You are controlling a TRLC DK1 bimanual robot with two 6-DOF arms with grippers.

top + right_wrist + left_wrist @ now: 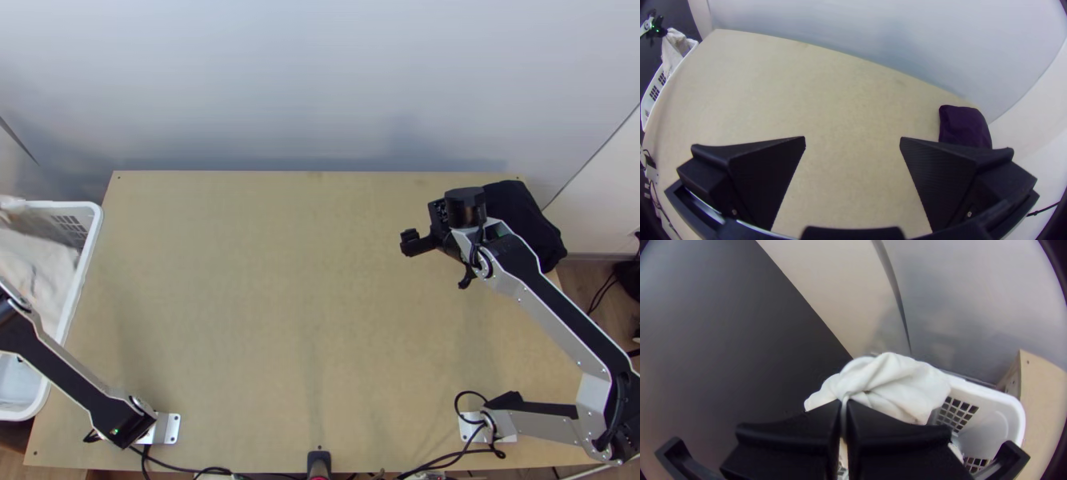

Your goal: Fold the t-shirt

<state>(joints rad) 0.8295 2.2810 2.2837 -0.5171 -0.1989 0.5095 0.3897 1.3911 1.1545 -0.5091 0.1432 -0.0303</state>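
My left gripper point(844, 403): black fingers pinching gathered part of white fabric t-shirt point(902, 384). Shirt bunched and creased at grip, hanging over white plastic basket with grid openings point(98, 224), located at left edge of light wooden table point(280, 296). My right gripper point(410, 242): above right part of table, broad fingers spread wide apart. Dark cloth bundle point(516, 210): at table's far right corner.

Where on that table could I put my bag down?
The broad middle of the table, between the white basket and the right arm, is bare. Crowded: the far right corner, with dark cloth beside that arm, and the near edge, where cables run.
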